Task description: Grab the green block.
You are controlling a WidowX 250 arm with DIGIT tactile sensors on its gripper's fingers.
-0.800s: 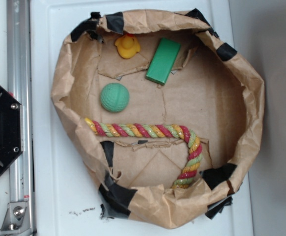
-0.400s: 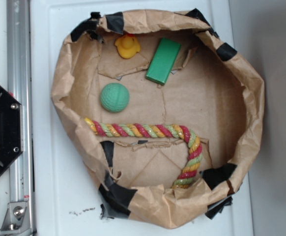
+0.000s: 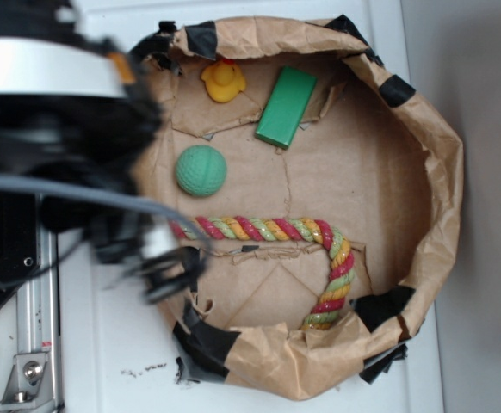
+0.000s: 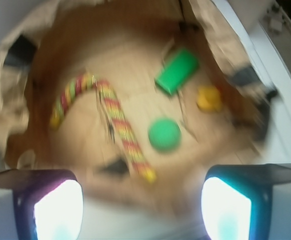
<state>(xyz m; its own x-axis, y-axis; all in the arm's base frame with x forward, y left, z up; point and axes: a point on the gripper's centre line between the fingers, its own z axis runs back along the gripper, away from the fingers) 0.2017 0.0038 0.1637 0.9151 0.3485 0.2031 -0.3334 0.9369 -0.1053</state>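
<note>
The green block (image 3: 286,107) lies flat at the back of the brown paper enclosure (image 3: 440,172), right of the yellow duck. It also shows in the wrist view (image 4: 177,71), far ahead of the jaws. My gripper (image 3: 169,268) is blurred with motion, over the enclosure's left front rim, well away from the block. In the wrist view my gripper (image 4: 142,210) is open, the two fingers wide apart, with nothing between them.
A round textured green ball (image 3: 201,169) sits left of centre. A yellow duck (image 3: 223,80) is at the back. A red, yellow and green rope (image 3: 259,229) crosses the middle and bends to the front right. The crumpled paper walls stand all round.
My arm and gripper have swung into view from the left, over the enclosure's left side. The block, ball, duck and rope have not moved.
</note>
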